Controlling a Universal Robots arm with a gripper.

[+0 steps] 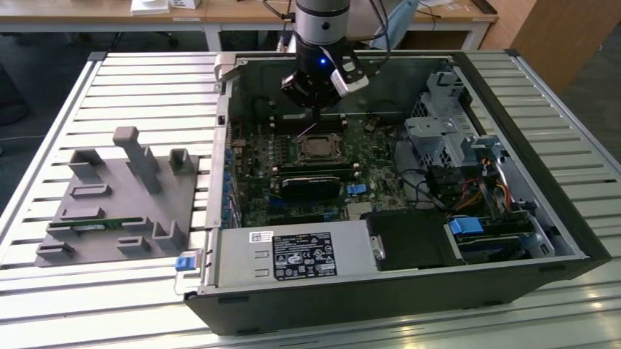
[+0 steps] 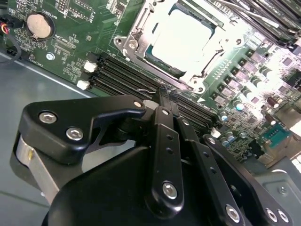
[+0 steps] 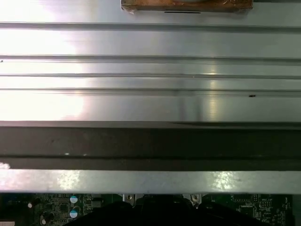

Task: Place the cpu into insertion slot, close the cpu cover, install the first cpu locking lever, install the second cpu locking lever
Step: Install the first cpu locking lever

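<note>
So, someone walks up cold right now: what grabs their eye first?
Probably the black claw, its tips closed together at a thin wire lever at the edge of the socket. Next, the cpu, a bright silver square sitting in the socket with the cpu cover framing it. In the exterior view, the arm reaches down into the open computer case.

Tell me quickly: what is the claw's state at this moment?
Claw: closed, fingertips together at a thin lever by the edge of the cpu cover; whether it grips the lever cannot be told.

The arm hangs vertically, its end effector (image 2: 164, 92) with fingertips pressed together.
</note>
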